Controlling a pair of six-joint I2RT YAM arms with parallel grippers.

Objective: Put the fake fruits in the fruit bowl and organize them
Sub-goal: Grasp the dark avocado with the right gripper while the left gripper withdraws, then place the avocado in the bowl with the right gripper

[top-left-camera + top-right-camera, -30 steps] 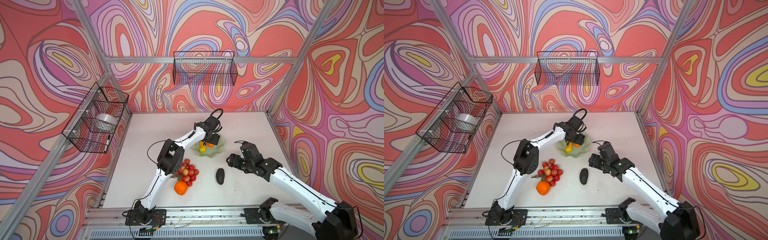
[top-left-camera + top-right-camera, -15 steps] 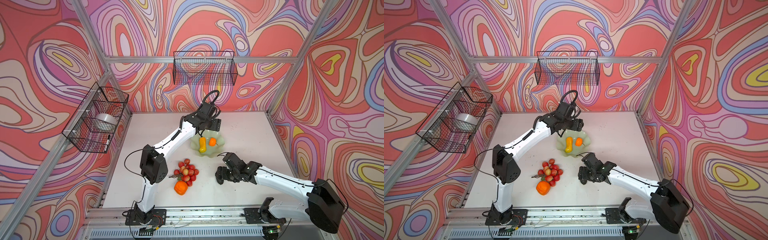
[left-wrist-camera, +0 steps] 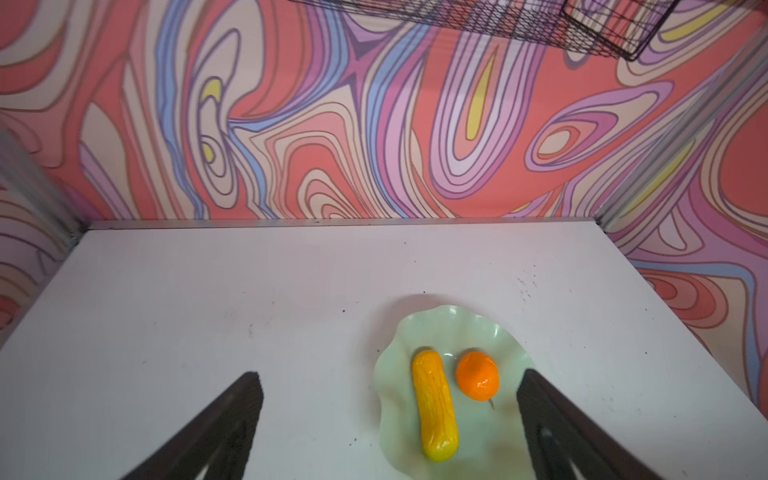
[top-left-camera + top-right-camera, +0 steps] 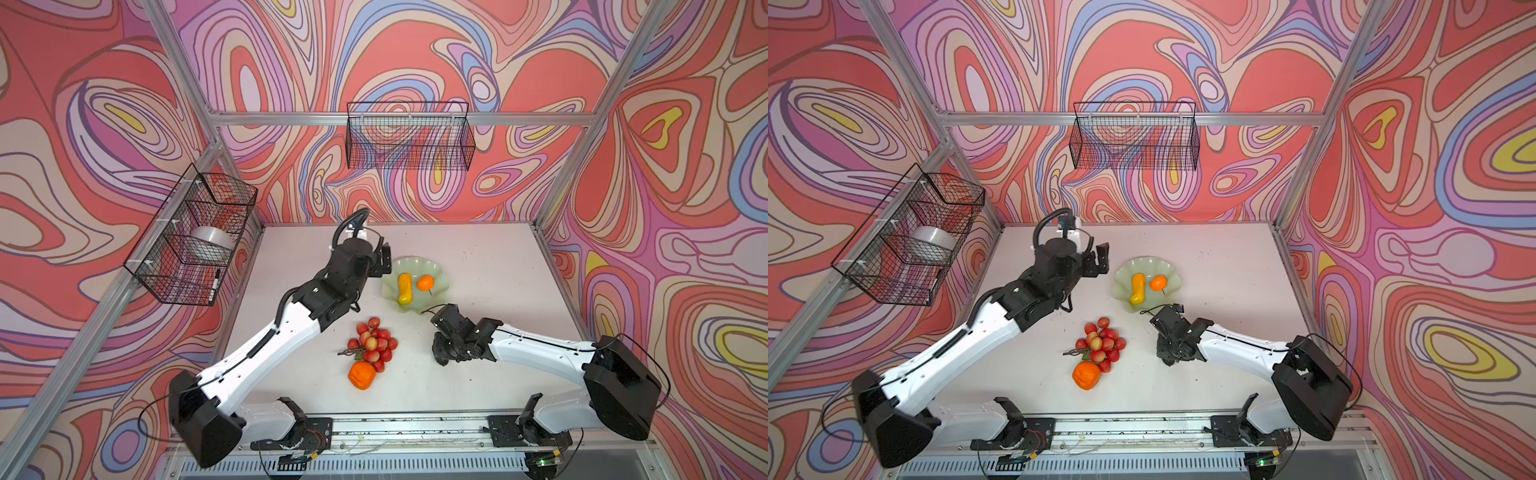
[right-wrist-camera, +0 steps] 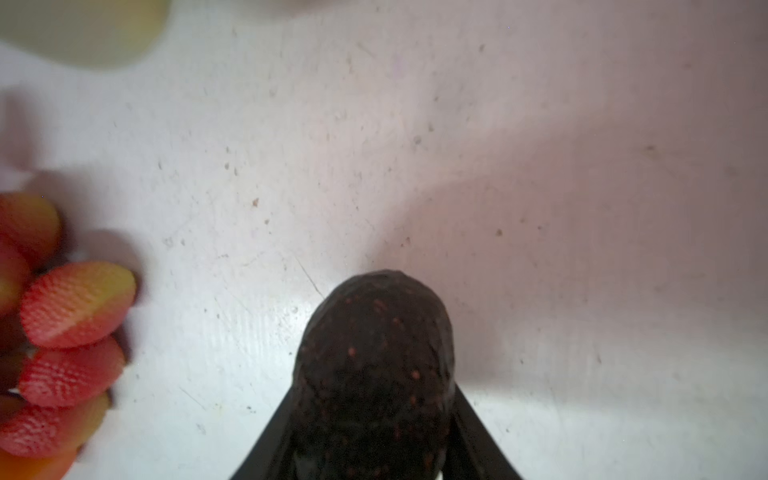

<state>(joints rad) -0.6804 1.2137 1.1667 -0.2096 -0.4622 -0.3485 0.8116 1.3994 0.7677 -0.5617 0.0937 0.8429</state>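
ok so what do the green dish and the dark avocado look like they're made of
The green dish: probably glazed ceramic or glass; smooth and glossy, with soft highlights and a wavy rim. The avocado: likely moulded plastic or foam; matte, rough dark skin with reddish specks.

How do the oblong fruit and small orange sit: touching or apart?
Apart. The left wrist view shows a strip of green bowl between the oblong fruit and the small orange.

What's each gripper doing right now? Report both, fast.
Left gripper: open, holding nothing.
Right gripper: closed on the avocado.
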